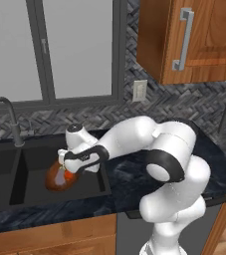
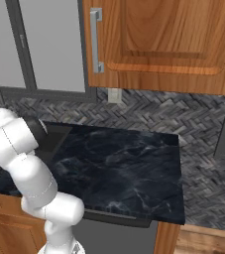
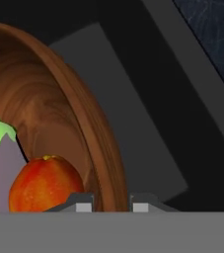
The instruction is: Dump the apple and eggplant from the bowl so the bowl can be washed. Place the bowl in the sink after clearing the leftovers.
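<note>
The brown wooden bowl (image 1: 58,178) hangs tilted inside the right basin of the black sink (image 1: 87,169). My gripper (image 1: 66,160) is shut on its rim from above. In the hand view the rim of the bowl (image 3: 96,133) runs down between the two fingertips of the gripper (image 3: 112,205). The red-orange apple (image 3: 44,185) lies inside the bowl against the rim. Beside it rests the pale purple eggplant (image 3: 0,168) with its green stem tip. The apple (image 1: 70,175) also shows as an orange spot in the bowl. Behind the bowl lies the dark floor of the sink (image 3: 133,118).
A dark gooseneck faucet (image 1: 9,113) stands behind the sink's divider. The dark marble counter (image 1: 134,177) (image 2: 119,168) stretches to the right of the sink. A wooden wall cabinet (image 1: 194,40) hangs above it, and windows are behind the sink.
</note>
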Tool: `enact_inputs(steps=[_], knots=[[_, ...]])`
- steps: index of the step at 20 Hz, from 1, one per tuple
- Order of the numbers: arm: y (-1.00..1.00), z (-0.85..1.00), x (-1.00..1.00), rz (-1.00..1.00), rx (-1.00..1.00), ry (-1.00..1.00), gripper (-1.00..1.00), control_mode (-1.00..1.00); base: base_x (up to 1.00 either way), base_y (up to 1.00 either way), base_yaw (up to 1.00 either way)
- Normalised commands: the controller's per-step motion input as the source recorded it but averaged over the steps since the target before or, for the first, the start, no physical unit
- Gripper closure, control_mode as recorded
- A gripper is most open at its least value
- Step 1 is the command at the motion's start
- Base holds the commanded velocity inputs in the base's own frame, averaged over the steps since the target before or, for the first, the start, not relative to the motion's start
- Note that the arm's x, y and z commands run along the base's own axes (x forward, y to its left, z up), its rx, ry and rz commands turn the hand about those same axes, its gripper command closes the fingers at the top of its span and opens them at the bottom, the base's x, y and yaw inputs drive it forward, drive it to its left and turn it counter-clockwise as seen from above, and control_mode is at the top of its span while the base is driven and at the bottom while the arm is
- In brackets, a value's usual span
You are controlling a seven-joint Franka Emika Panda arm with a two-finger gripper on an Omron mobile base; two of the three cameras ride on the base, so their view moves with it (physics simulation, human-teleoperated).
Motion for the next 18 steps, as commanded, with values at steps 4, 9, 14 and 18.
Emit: enact_inputs(steps=[4, 9, 14, 18], knots=[[0.0, -0.07, 0.0, 0.0, -0.1, 0.09, 1.0, -1.0, 0.0, 0.0, 0.0], [0.0, -0.18, 0.1, 0.0, -0.15, 0.13, 1.0, -1.0, 0.0, 0.0, 0.0], [0.0, -0.11, 0.2, -0.01, -0.12, 0.04, 1.0, -1.0, 0.0, 0.0, 0.0], [0.0, -0.16, 0.46, -0.03, -0.03, -0.01, 1.0, -1.0, 0.0, 0.0, 0.0]])
